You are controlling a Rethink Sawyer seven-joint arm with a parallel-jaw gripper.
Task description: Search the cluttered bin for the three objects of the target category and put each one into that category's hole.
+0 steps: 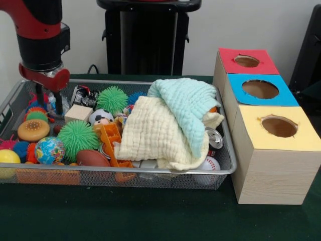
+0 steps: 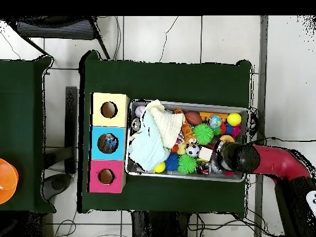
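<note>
Hanging over the end of the bin (image 1: 125, 83) that is farthest from the boxes, the tool (image 1: 49, 103) has its two dark fingers (image 1: 59, 104) down among the toys, with the widest gap they can open to between them and nothing visibly held. Whether the tips touch anything I cannot tell; the toys around them hide the ends.

Just beside the tool lie a burger-shaped toy (image 1: 33, 129), a wooden block (image 1: 78, 113) and some small spiky balls (image 1: 35, 108). A little further along are a large green spiky ball (image 1: 77, 137), a globe ball (image 1: 49, 149), a toy football (image 1: 93, 158), a small soccer ball (image 1: 101, 117) and an orange plastic piece (image 1: 111, 140). Two cloths, cream (image 1: 150, 135) and pale green (image 1: 190, 108), cover the end nearer the boxes, with a can (image 1: 214, 138) and a baseball (image 1: 208, 164) peeking out beneath.

On the tabletop (image 1: 150, 216) beside the bin stand three boxes with holes: red (image 1: 246, 61), blue (image 1: 260, 89), yellow (image 1: 279, 126). From above, the blue one seems to hold something already.

To do this step well, I would pick a toy standing free of its neighbours, centre the fingers on it, and lift straight up so the spiky balls are not dragged along. The cloths likely hide more candidates, so they may need pulling aside.
</note>
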